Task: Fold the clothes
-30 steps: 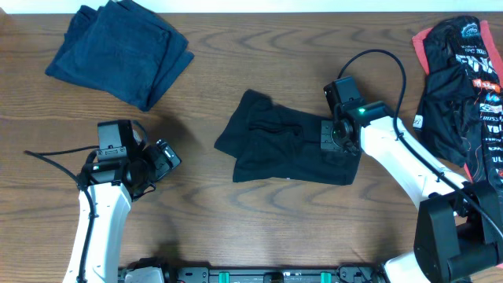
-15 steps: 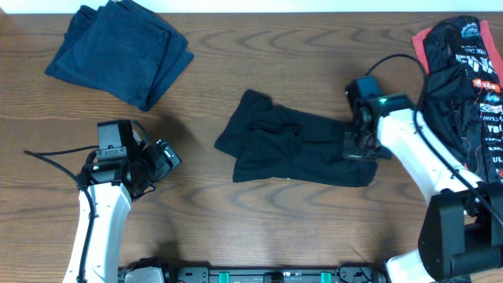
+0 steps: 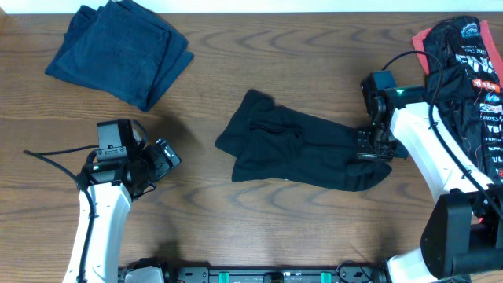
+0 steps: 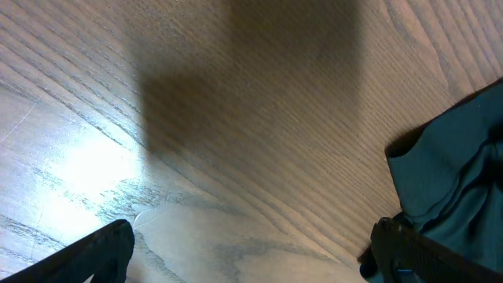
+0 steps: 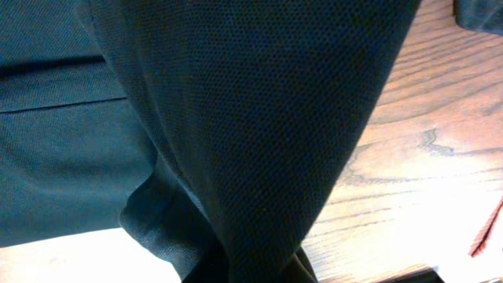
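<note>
Black shirt (image 3: 299,149) lies crumpled at ctr of surface (image 3: 259,228), long axis L-R, right end dipping slightly toward the robot, bunched wider end to the left. Right end effector (image 3: 371,145) is clenched on the shirt's right end; in wrist view dark mesh fabric (image 5: 236,118) fills most of the frame. Black-and-red garments (image 3: 464,71) w/ white lettering are heaped at the right edge, apart from the shirt. Folded dark-blue cloth (image 3: 118,51) sits far-left corner. Left end effector (image 3: 161,161) is released, fingers spread wide over bare wood, well apart from the shirt. Surface is brown wood grain w/ light glare.
</note>
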`<act>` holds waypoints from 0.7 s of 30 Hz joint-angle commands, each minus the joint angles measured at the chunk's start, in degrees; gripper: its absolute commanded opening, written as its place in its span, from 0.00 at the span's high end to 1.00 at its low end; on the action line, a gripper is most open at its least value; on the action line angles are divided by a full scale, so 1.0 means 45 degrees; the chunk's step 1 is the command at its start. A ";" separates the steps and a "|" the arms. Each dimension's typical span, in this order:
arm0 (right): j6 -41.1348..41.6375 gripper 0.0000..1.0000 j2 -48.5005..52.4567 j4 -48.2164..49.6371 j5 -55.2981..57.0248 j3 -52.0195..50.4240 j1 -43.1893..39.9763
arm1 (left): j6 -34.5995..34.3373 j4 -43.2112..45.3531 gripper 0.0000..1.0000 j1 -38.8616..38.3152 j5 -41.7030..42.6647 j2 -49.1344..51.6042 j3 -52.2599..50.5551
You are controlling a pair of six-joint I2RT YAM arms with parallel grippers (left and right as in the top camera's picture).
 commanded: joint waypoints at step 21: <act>0.1851 0.99 0.0831 -0.0019 0.2215 -0.0554 0.1914 | 0.0121 0.0005 0.02 0.0053 -0.0160 0.0053 -0.0155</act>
